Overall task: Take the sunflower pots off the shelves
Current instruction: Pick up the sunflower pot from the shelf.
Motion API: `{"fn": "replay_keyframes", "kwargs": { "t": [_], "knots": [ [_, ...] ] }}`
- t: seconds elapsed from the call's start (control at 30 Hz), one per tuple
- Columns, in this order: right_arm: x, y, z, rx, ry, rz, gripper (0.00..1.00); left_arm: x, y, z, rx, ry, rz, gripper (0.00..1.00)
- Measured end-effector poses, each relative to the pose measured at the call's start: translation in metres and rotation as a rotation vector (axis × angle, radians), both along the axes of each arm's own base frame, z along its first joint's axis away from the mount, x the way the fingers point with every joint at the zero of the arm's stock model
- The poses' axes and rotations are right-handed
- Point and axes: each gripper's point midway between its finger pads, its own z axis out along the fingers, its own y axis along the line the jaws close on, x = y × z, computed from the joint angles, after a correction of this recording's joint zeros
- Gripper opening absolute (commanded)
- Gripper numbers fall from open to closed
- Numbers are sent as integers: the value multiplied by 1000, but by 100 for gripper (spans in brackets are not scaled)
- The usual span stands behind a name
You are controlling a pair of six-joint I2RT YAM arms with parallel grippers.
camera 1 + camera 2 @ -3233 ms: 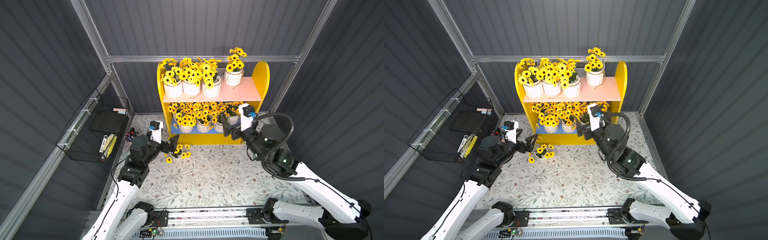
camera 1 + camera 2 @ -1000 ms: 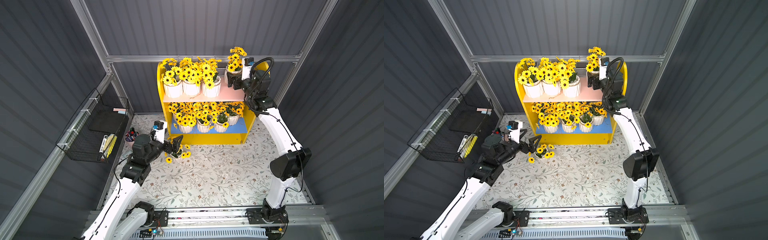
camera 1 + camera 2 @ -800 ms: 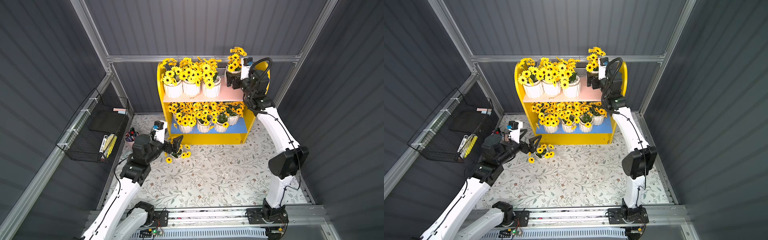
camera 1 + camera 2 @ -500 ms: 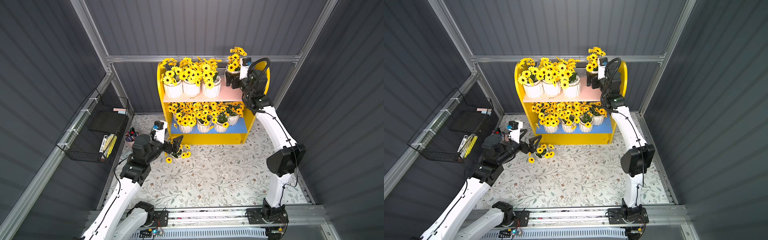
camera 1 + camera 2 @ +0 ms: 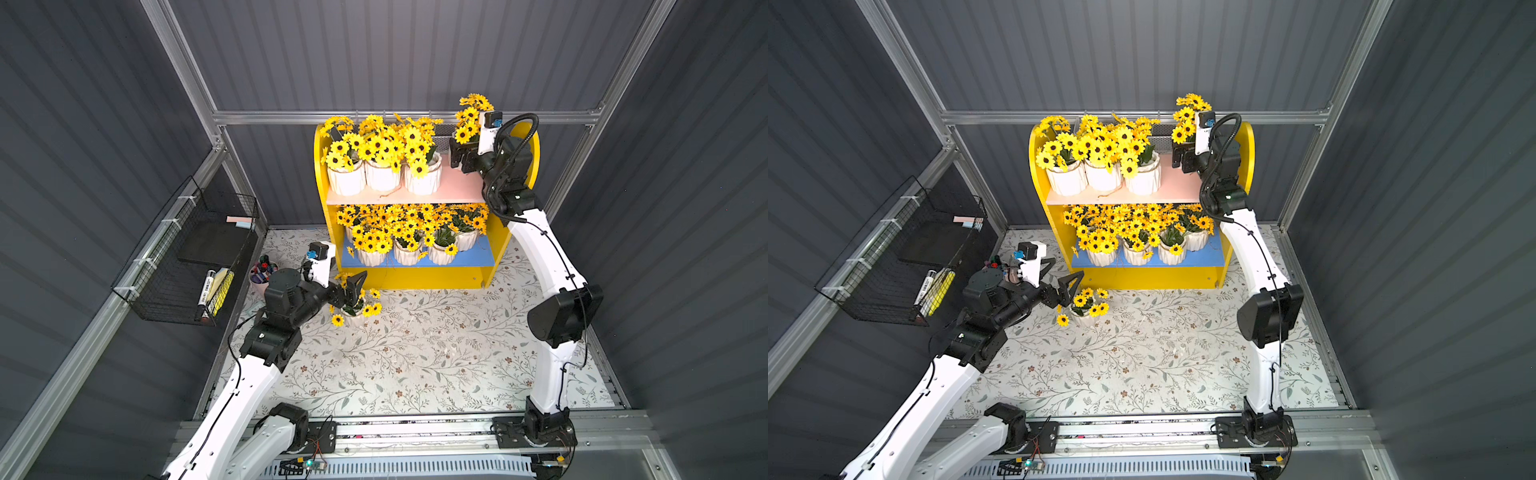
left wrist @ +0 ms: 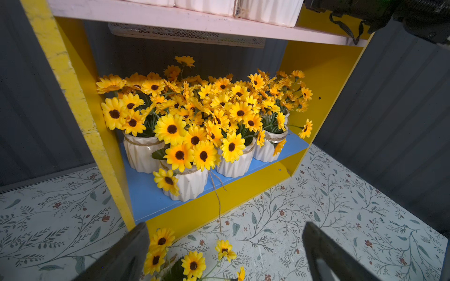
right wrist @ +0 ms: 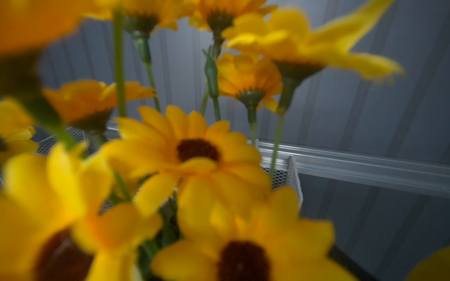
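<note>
My right gripper, jaws wide, climbed to the pink board's lone sunflower pot: grasp likely next. Left gripper wide, unmoved.

Ten small white ribbed pots of yellow sunflowers are visible: four on the pale pink upper board, five on the blue lower board, and one on the floral mat. More may be hidden behind the flowers. There is one yellow wooden shelf unit, one black wire basket and one pink cup of markers.
</note>
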Motion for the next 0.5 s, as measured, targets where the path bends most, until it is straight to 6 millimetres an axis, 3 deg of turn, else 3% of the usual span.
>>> {"fn": "replay_keyframes", "kwargs": {
  "t": [0.37, 0.5],
  "knots": [
    [9, 3, -8, 7, 12, 5, 99, -2, 0, 2, 7, -12, -4, 99],
    [9, 4, -12, 0, 25, 8, 90, -2, 0, 2, 8, -13, -4, 99]
  ]
}}
